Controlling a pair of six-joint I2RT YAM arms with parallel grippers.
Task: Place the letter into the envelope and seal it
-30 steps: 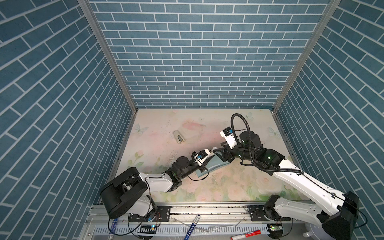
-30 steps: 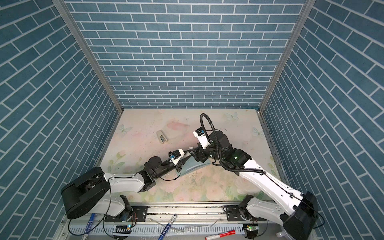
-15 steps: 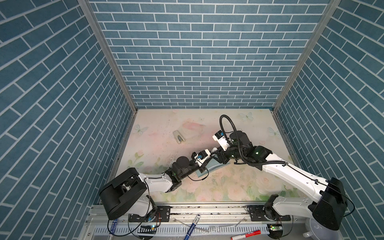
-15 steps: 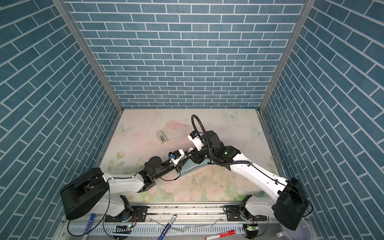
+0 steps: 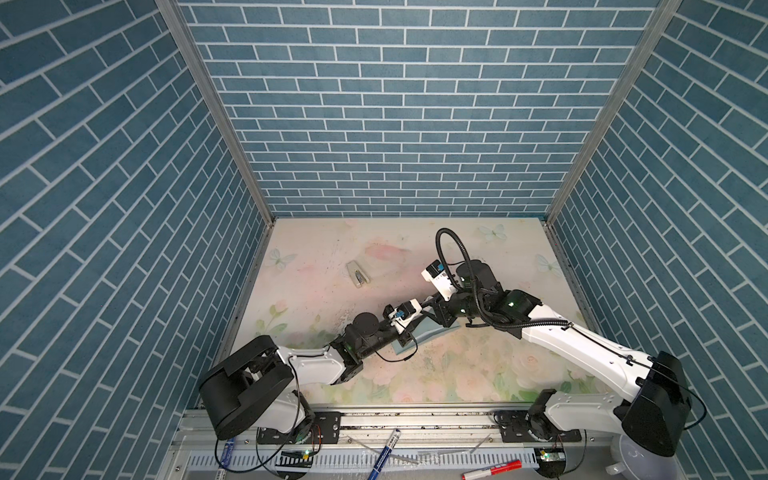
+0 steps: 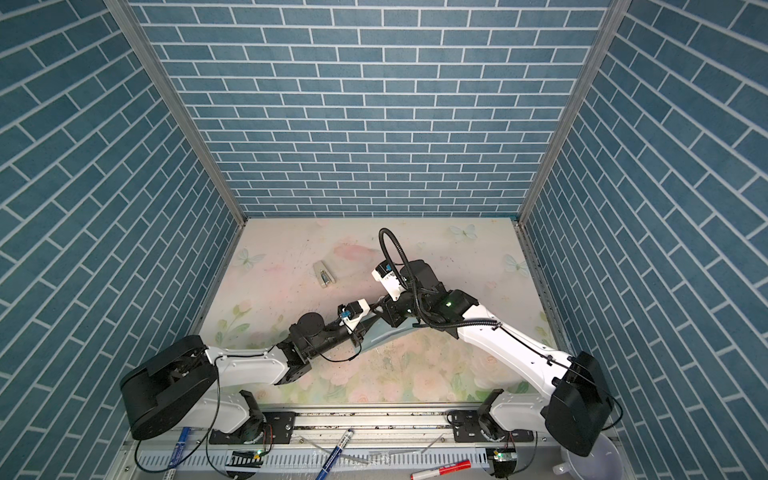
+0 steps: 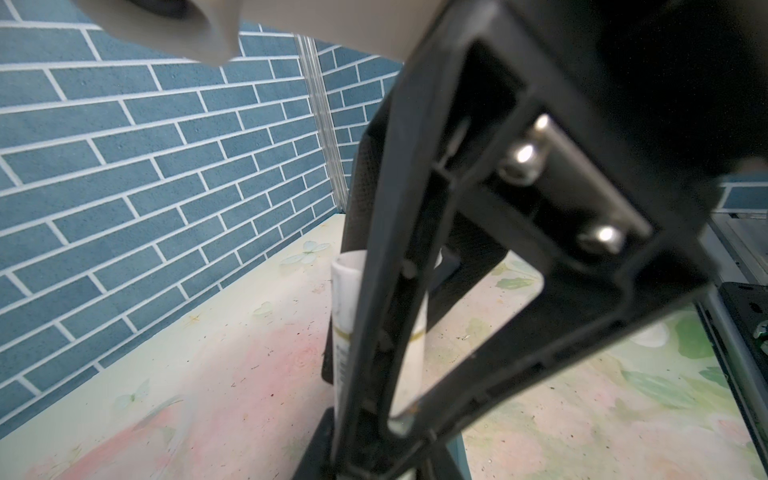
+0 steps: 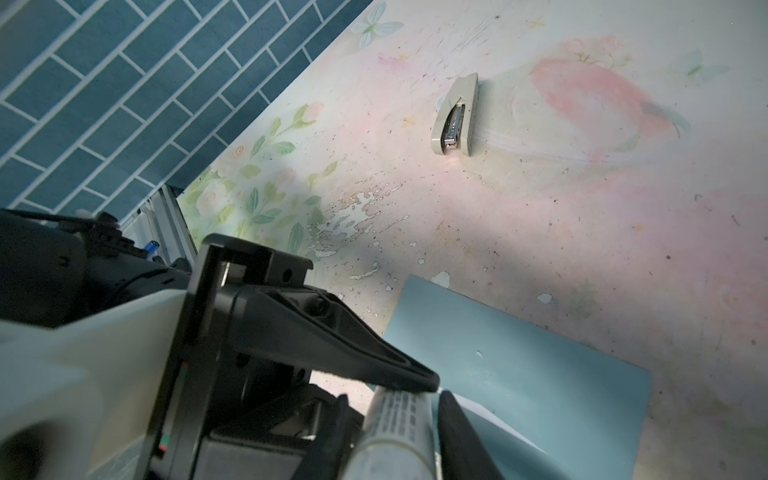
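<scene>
top views, envelope: in both top views the teal envelope (image 5: 432, 333) (image 6: 386, 334) lies flat on the floral table (image 5: 316, 299), mid-table, partly under the two grippers.
top views, grippers: left gripper (image 5: 424, 306) and right gripper (image 5: 436, 309) meet tip to tip above it; their jaws are too small to read here.
top views, stapler: a stapler (image 5: 357, 274) lies well apart, toward the back.
left wrist, tube: a white tube (image 7: 345, 299) stands behind a blurred black frame (image 7: 519, 257).
right wrist, left gripper: closed on the tube (image 8: 399, 407) near its end.
right wrist, right gripper: its fingers (image 8: 457, 440) flank the tube; contact cannot be told.
right wrist, letter: a thin white edge (image 8: 498, 424) shows on the envelope; cannot tell whether it is the letter.
</scene>
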